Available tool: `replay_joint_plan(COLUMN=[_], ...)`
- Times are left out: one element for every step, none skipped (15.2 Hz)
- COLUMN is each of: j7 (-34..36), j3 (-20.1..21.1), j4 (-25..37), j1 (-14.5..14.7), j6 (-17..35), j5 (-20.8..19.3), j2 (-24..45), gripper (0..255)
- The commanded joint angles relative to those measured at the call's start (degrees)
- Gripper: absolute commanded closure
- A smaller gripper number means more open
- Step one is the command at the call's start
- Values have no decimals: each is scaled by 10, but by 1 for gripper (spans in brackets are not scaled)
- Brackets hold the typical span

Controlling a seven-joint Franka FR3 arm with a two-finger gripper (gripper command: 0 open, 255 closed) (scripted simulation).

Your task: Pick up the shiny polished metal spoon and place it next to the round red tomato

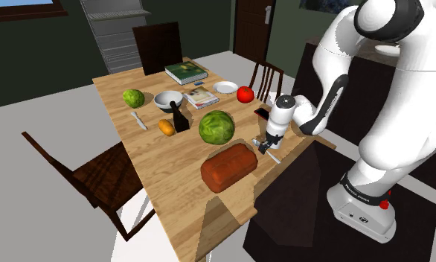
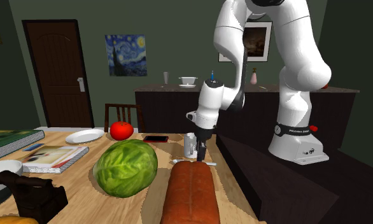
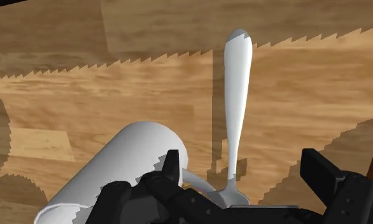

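The gripper hangs low over the wooden table, at the edge nearest the robot's stand. Its black fingers are spread wide and touch nothing. The pale metal spoon lies flat on the wood beneath it. The spoon's bowl sits between the two fingers and its handle points away from the hand. A white cup stands just beside the gripper. In the shoulder view, a brown bread loaf lies to the spoon's left and a green cabbage sits beyond the loaf. The red tomato sits near the table's far end, well apart from the spoon, beside a white plate.
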Motion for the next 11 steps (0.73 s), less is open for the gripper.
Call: replay_joint_plan(j7=[43, 61, 88, 88, 88, 88, 88, 88, 88, 88, 88], j3=[-11, -14, -18, -17, -17, -17, -17, -17, -17, -17, -17], j4=[19, 28, 42, 42, 42, 42, 42, 42, 42, 42, 42], j1=[7, 8, 11, 10, 10, 10, 10, 10, 10, 10, 10], j6=[2, 2, 3, 2, 2, 2, 2, 2, 2, 2, 2], j5=[-47, -66, -94, -95, -95, -95, -95, -95, -95, -95, -95], j2=[28, 40, 58, 58, 58, 58, 58, 58, 58, 58, 58], gripper=[0, 0, 0, 0, 0, 0, 0, 0, 0, 0, 0])
